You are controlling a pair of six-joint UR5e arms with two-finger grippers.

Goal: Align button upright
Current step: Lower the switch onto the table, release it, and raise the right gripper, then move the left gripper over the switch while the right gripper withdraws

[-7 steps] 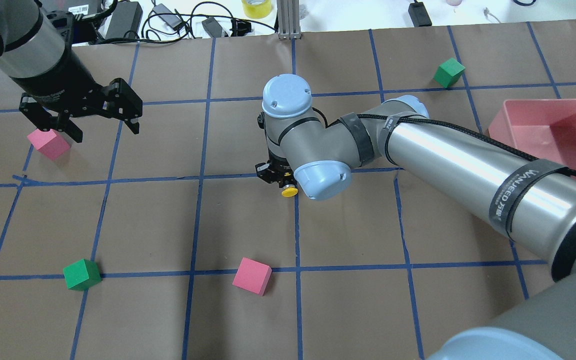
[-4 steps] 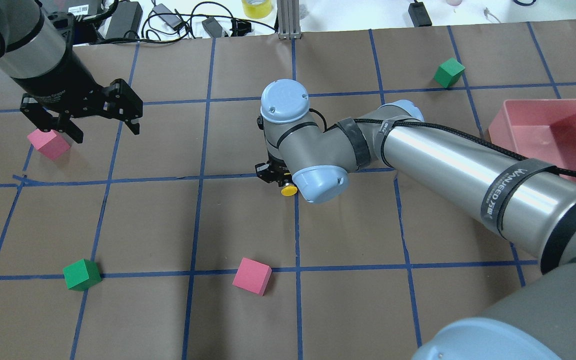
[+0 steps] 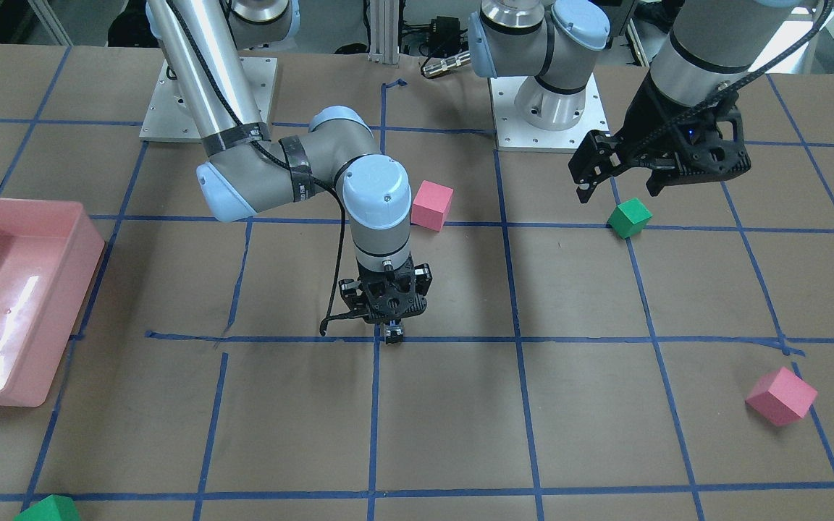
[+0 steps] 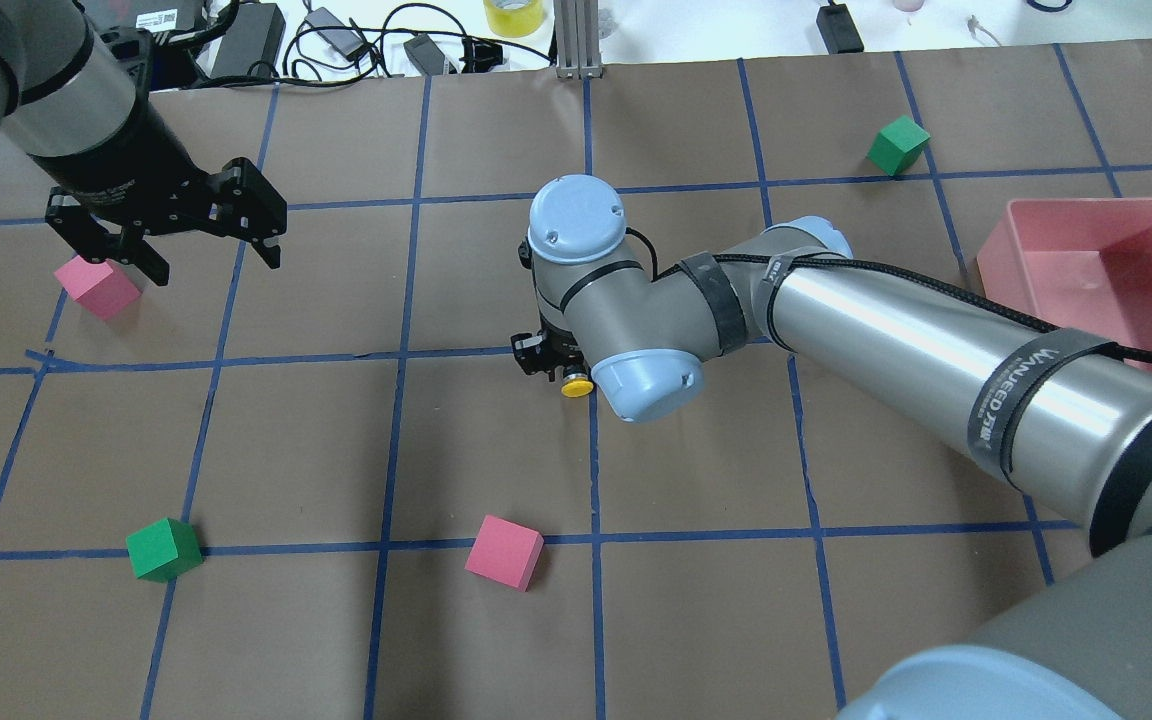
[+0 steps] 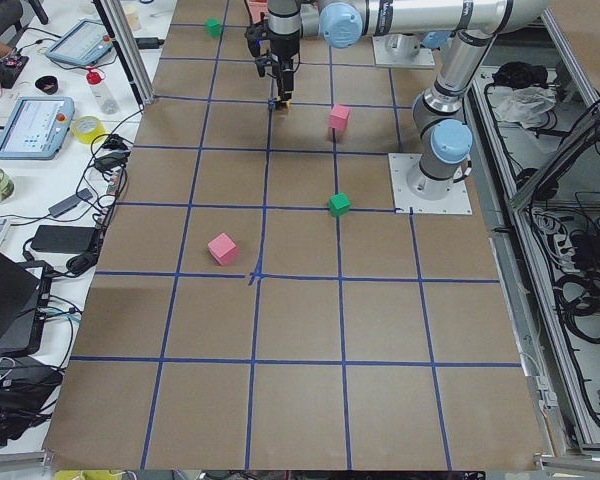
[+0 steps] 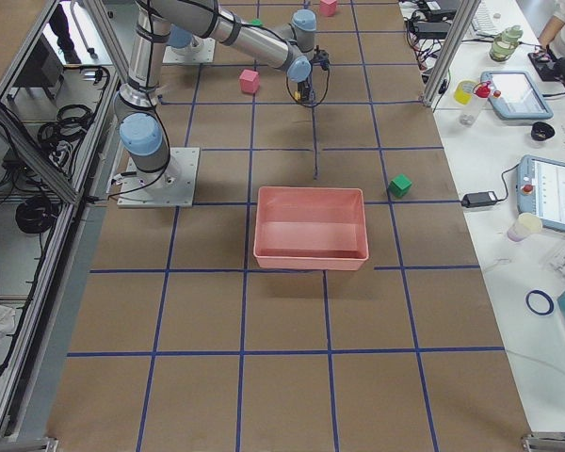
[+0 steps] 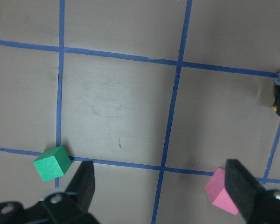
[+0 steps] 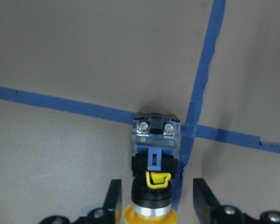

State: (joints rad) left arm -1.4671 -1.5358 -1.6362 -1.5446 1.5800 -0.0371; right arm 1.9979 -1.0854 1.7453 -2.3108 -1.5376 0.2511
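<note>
The button (image 8: 156, 135) lies on its side at a crossing of blue tape lines. Its grey base block points away from the robot and its yellow cap (image 4: 576, 387) points toward the robot. My right gripper (image 8: 157, 201) points straight down over it, with one finger on each side of the collar and a small gap on both sides, so it is open. The front-facing view shows the button (image 3: 393, 333) just below the right gripper (image 3: 388, 318), down at the table. My left gripper (image 4: 211, 262) is open and empty, hovering at the far left.
A pink cube (image 4: 96, 288) sits at the far left. A green cube (image 4: 164, 549) and another pink cube (image 4: 504, 552) lie near the front. A green cube (image 4: 898, 145) is at the back right. A pink bin (image 4: 1106, 204) stands at the right edge.
The right arm's wrist has shifted slightly over the button. The yellow cap has stayed at almost the same spot. The left arm has barely moved.
</note>
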